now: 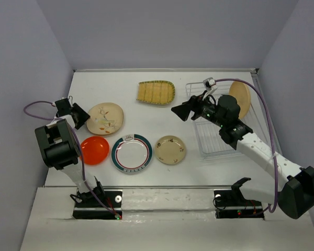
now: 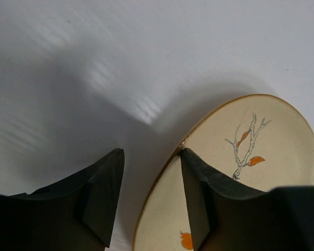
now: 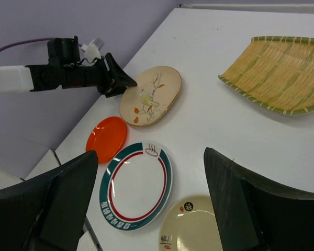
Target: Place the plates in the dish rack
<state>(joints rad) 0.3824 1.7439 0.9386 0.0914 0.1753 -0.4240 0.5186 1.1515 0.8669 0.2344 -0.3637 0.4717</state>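
My left gripper (image 1: 81, 116) is open at the left edge of the cream floral plate (image 1: 105, 117). In the left wrist view one finger (image 2: 196, 172) is over the plate (image 2: 272, 136) and the other over the table, with the rim between them (image 2: 152, 157). My right gripper (image 1: 180, 111) is open and empty, in the air left of the dish rack (image 1: 220, 141). The tan plate (image 1: 241, 98) stands in the rack. The ribbed yellow-green oblong plate (image 1: 156, 92), orange plate (image 1: 94, 150), teal-red rimmed plate (image 1: 131, 152) and small beige patterned plate (image 1: 170, 149) lie flat.
The right wrist view shows the left gripper (image 3: 123, 81) at the floral plate (image 3: 152, 97), plus the orange (image 3: 105, 138), teal-red rimmed (image 3: 136, 193), beige (image 3: 191, 225) and oblong (image 3: 277, 73) plates. Grey walls enclose the table.
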